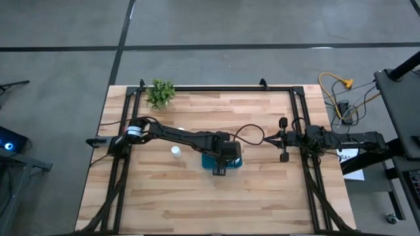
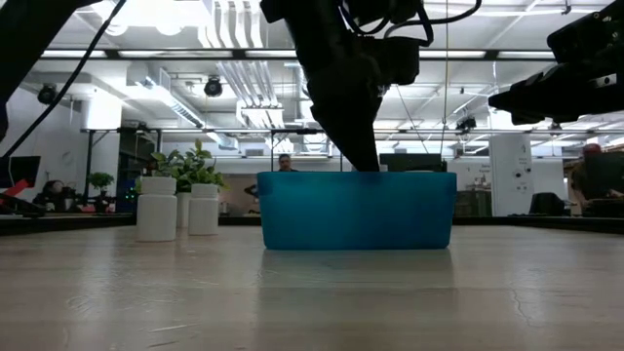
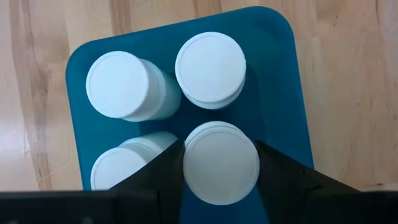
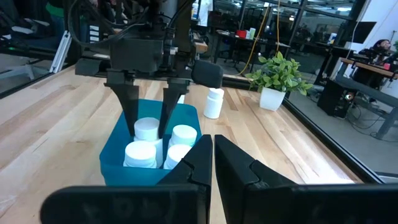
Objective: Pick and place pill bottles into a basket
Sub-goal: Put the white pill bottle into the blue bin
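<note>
The teal-blue basket (image 1: 231, 162) stands mid-table. It holds several white pill bottles, upright, caps up (image 3: 118, 85) (image 3: 210, 62). My left gripper (image 3: 221, 152) reaches down into the basket and is opening around one more bottle (image 3: 221, 163). Another bottle (image 3: 121, 168) is half hidden behind a finger. Two bottles (image 2: 156, 207) (image 2: 203, 208) stand on the table to the basket's left; the high view shows one (image 1: 175, 152). My right gripper (image 4: 211, 163) is shut and empty, hovering right of the basket (image 1: 275, 139). My left gripper is letting go of the bottle between its two fingers (image 4: 132, 109), one on each side of the cap (image 3: 186, 163). The fingers come from above, pointing down into the basket. The bottle stands upright inside the basket walls; whether its base rests on the floor is hidden.
A small green plant in a white pot (image 1: 161, 94) stands at the table's far left corner. Black frame rails (image 1: 302, 131) run along the table's sides and far edge. Bare wood lies in front of the basket.
</note>
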{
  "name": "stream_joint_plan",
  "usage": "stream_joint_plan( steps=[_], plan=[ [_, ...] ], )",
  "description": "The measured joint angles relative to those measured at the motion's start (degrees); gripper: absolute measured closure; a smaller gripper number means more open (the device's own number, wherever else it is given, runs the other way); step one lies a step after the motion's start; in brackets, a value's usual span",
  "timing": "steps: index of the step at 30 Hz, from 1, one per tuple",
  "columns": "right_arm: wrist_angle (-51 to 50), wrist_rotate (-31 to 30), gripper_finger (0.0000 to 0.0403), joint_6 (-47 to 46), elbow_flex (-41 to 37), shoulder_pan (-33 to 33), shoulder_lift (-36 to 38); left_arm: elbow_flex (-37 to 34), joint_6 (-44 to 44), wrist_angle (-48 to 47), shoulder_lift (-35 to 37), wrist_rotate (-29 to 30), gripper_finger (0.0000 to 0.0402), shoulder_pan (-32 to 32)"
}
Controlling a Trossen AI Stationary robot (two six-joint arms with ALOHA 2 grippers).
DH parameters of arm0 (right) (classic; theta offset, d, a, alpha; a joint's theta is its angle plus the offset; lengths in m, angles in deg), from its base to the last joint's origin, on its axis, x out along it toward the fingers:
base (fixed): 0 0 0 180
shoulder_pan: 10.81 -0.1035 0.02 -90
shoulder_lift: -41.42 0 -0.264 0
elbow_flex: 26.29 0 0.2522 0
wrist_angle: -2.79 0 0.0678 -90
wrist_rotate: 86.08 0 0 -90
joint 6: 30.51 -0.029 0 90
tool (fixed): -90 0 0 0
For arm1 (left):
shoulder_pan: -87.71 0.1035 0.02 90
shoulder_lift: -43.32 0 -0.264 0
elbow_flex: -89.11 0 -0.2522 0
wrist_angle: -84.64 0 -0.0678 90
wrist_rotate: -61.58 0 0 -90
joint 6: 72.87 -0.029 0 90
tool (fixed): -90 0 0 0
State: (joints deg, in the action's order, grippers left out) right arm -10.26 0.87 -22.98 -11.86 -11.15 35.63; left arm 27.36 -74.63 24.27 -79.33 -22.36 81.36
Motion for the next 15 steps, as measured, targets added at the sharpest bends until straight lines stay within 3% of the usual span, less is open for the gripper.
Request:
stream_joint_plan(
  steps=[5, 15],
  plan=[
    [0.0, 0.0, 0.0394, 0.0, 0.0, 0.0, 0.0, 0.0, 0.0, -0.1, 0.0, 0.0, 0.0219, 0.0],
    [0.0, 0.0, 0.0394, 0.0, 0.0, 0.0, 0.0, 0.0, 0.0, -0.3, 0.0, -0.2, 0.0212, 0.0]
  ],
)
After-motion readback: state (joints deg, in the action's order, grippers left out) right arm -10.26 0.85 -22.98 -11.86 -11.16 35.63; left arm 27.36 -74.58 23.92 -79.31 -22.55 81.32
